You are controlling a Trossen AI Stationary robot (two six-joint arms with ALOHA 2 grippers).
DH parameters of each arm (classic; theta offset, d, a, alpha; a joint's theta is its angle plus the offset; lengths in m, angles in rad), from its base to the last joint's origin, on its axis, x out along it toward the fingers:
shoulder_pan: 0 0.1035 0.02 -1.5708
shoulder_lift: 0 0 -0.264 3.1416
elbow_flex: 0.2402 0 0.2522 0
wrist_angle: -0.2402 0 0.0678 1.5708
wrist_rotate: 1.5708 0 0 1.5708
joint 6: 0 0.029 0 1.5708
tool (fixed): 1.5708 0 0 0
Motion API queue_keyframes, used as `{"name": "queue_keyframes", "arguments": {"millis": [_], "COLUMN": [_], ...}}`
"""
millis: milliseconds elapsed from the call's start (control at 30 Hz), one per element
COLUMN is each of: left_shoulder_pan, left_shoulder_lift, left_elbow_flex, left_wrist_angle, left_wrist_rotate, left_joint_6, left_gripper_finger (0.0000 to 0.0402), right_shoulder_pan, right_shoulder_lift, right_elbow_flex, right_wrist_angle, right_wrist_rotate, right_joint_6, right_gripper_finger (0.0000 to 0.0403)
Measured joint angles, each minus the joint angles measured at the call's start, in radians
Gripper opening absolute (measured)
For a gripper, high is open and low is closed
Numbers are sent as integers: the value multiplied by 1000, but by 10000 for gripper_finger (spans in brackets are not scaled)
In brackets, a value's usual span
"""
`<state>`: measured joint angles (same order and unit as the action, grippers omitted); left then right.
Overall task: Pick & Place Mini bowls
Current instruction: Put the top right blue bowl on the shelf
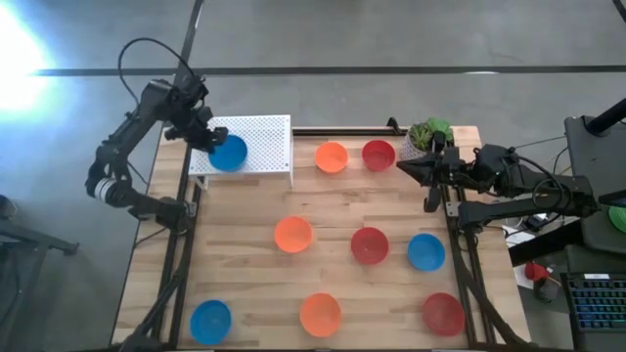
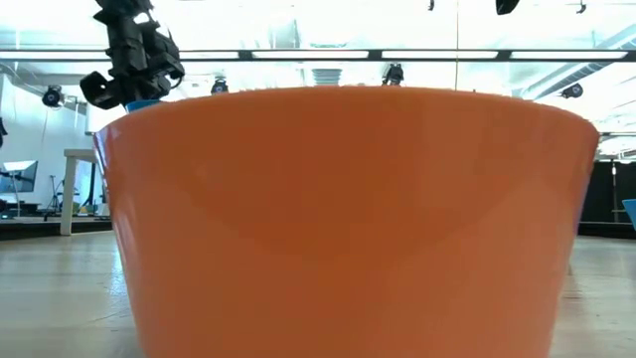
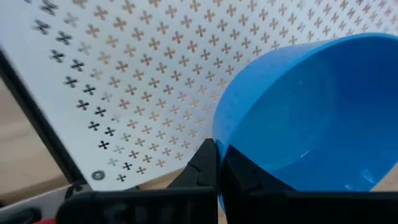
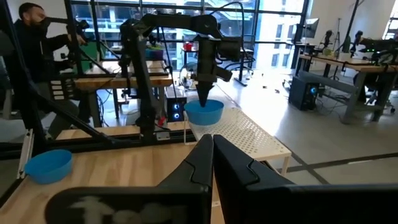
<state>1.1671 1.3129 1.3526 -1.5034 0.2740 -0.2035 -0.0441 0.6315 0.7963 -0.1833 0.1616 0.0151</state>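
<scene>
My left gripper [image 1: 209,140] is at the table's far left, shut on a blue mini bowl [image 1: 229,154] over the white perforated shelf [image 1: 259,137]. It also shows in the left wrist view [image 3: 217,152] and in the low view [image 2: 131,70]. My right gripper [image 1: 406,168] waits at the far right, shut and empty, near the plant pot [image 1: 427,137]. Other mini bowls stand on their bases on the wooden table: orange [image 1: 332,156], red [image 1: 379,154], orange [image 1: 293,235], red [image 1: 370,244], blue [image 1: 425,251], blue [image 1: 210,321], orange [image 1: 320,314], red [image 1: 443,313]. My left gripper pinches the blue bowl's rim and wall [image 3: 225,138], one finger [image 3: 244,175] inside the bowl and one finger [image 3: 200,163] outside. The fingers come from above, pointing down, on the bowl's left side. The bowl stays mouth up over the shelf [image 4: 245,127]; whether its base touches the shelf, I cannot tell.
An orange bowl [image 2: 348,219] stands right before the low camera and hides most of the table. A white pot with a green plant stands at the far right corner. A person [image 4: 34,34] is in the room beyond the table. Bare wood lies between the bowls.
</scene>
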Motion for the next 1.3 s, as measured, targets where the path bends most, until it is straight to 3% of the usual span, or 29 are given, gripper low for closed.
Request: {"name": "queue_keyframes", "arguments": {"millis": [467,833,1200,1300], "left_shoulder_pan": [-1,2,5,5], "left_shoulder_lift": [-157,-158,-158,-158], "left_elbow_flex": [16,-65,-72,-90], "left_wrist_angle": [-69,22,77,125], "left_wrist_rotate": [-106,-243,-452,-458], "left_joint_6": [-120,-199,-295,-302], "left_gripper_finger": [0,0,0,0], "right_shoulder_pan": [0,0,0,0], "right_shoulder_lift": [0,0,0,0], "right_elbow_flex": [0,0,0,0], "right_wrist_angle": [-7,-8,-17,-22], "right_wrist_rotate": [-2,-4,-4,-4], "right_joint_6": [-24,-23,-19,-19], "right_gripper_finger": [8,8,8,8]}}
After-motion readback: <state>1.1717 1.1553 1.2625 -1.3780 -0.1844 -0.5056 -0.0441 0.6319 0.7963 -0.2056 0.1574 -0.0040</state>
